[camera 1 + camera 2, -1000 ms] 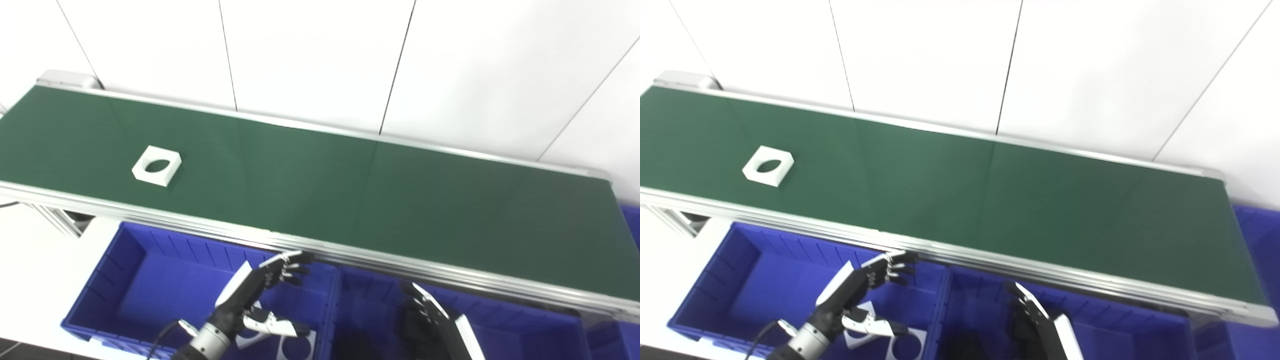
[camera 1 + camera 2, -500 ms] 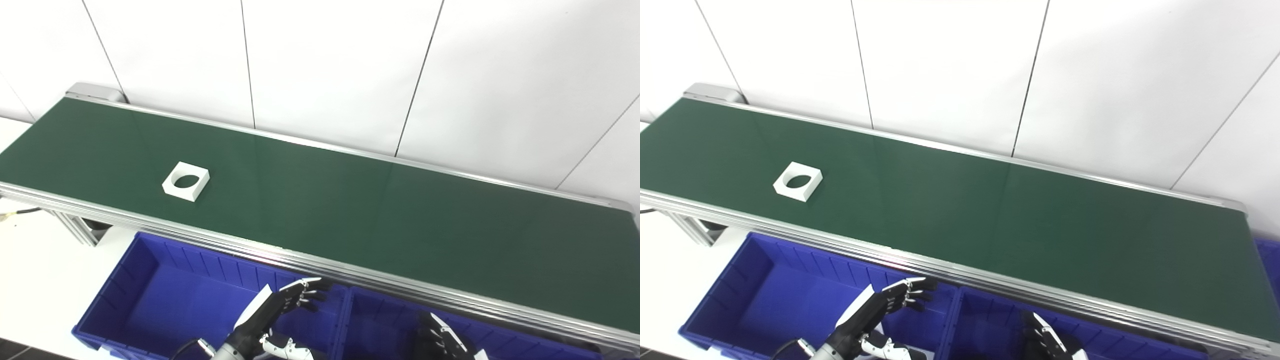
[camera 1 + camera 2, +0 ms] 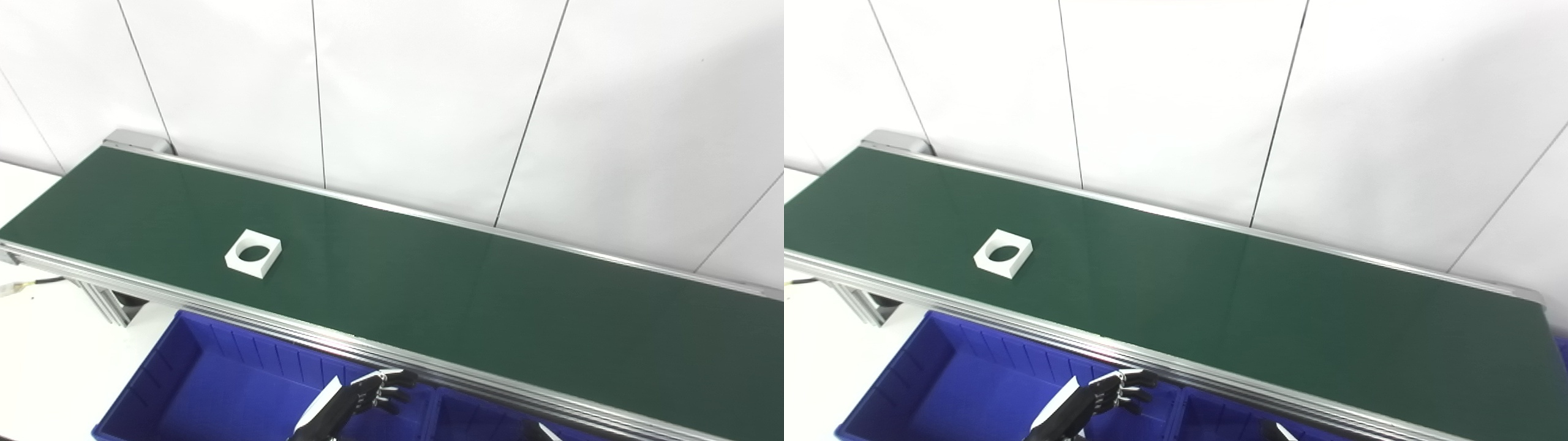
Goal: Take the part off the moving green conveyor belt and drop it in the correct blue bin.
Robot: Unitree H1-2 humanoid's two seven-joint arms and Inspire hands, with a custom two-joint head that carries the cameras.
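Left eye view shows the white square part [image 3: 253,261] with its round hole lying flat on the green belt [image 3: 429,294], toward the left end and near the front rail. It looks light and stiff, so I'd pinch two opposite outer edges. My left robot hand [image 3: 355,401] hangs empty with fingers apart over the blue bin [image 3: 184,380]; I cannot tell the right robot hand's state.

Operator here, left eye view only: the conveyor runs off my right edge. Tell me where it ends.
Observer: In the right eye view the green conveyor belt stops at a metal end cap, inside the picture near its right edge.
Operator: Report what lies past that end.
Observer: A sliver of blue shows at the picture's right edge, just below the belt's end. Too little of it shows to call it a bin.
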